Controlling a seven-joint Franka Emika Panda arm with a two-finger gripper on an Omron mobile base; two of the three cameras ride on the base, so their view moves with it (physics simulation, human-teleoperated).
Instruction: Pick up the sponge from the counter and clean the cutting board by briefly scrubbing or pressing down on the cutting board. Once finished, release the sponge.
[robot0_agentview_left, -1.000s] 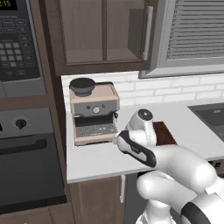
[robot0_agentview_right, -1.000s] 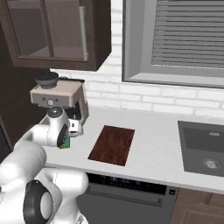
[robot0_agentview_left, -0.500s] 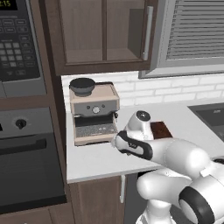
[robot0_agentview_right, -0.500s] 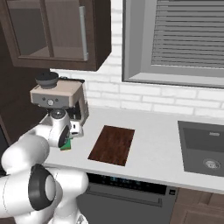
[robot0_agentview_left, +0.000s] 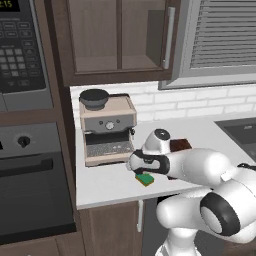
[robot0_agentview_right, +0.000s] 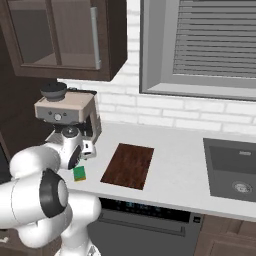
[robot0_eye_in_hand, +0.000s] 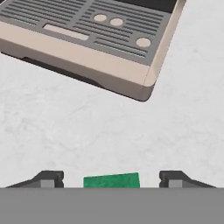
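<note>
- We've got the gripper (robot0_eye_in_hand: 111, 178) spread wide, nothing held; in the hand view one dark fingertip (robot0_eye_in_hand: 48, 178) sits on each side of the frame's bottom.
- The sponge (robot0_eye_in_hand: 111, 180) lies directly between those tips, green face up, flat on the counter (robot0_eye_in_hand: 109, 127). Clear gap to each finger, so no contact that we can see.
- Its short side runs across the opening, fingertip to fingertip, with a very slight tilt. We judge a close would land on the long sides, so the span only has to clear the sponge's width; it looks like it does.
- From the left base view the sponge (robot0_agentview_left: 145, 178) sits just under the hand (robot0_agentview_left: 141, 163), near the counter's front edge, in front of the coffee machine (robot0_agentview_left: 107, 126).
- Coffee machine's drip tray (robot0_eye_in_hand: 94, 41) is ahead of the fingers, apart from the sponge.
- Cutting board (robot0_agentview_right: 128, 165) lies beside the sponge (robot0_agentview_right: 79, 173) on the sink side, near but not touching, long axis running front to back.
- Our read: drop straight down, close, then carry sideways to the board.
</note>
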